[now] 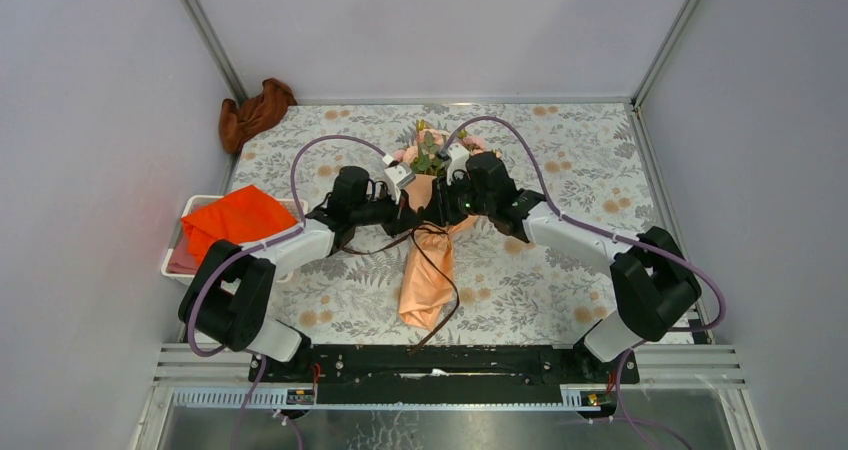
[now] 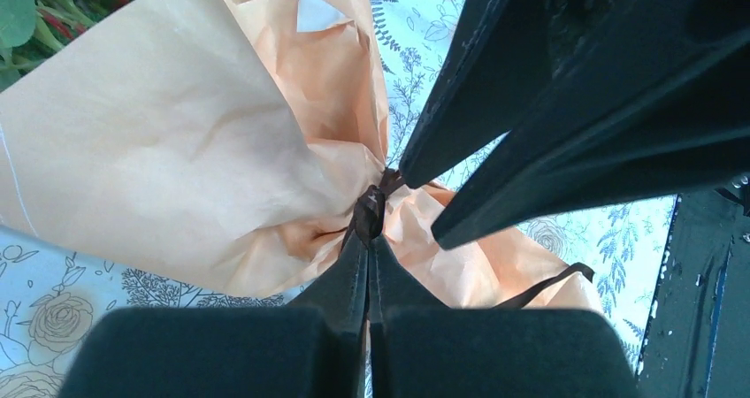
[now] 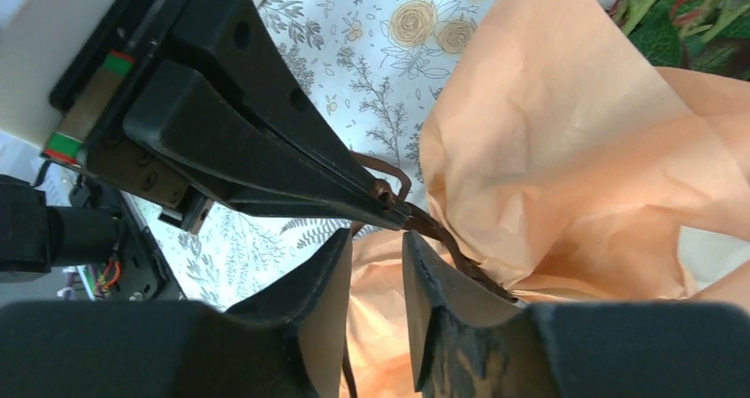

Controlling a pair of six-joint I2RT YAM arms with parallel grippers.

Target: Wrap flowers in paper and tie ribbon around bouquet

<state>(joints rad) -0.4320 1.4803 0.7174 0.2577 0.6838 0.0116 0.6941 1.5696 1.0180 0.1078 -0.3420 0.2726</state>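
Overhead view of a floral-patterned table [image 1: 560, 150] with two robot arms reaching in from the near edge to meet over a bouquet [image 1: 428, 260] lying lengthwise at the centre. The flowers [image 1: 430, 153], pale pink with green leaves, point to the far side. The peach-orange paper [image 1: 424, 285] is already rolled around the stems as a creased cone, its tail pointing toward the arms. A thin dark brown ribbon [image 2: 370, 210] circles the gathered waist of the cone and bunches there into what looks like a small knot. One loose end trails down over the paper and onto the table near the tail; the other runs off to the left, under the left arm. The left gripper [image 2: 367, 241] has its jaws pressed together on the ribbon right at that knot. The right gripper [image 3: 378, 243] comes in from the opposite side with its jaws a little apart. Only paper shows in the gap, and the ribbon runs along the outside of one finger, so it appears to hold nothing. A bright orange cloth [image 1: 235, 220] lies on a white tray [image 1: 170, 260] at the left, and a brown cloth [image 1: 255, 112] sits in the far left corner. The wrapping looks finished and the ribbon is around the bouquet. What seems left is drawing the knot tight, perhaps forming a bow, then letting go. How firm the knot is cannot be told.
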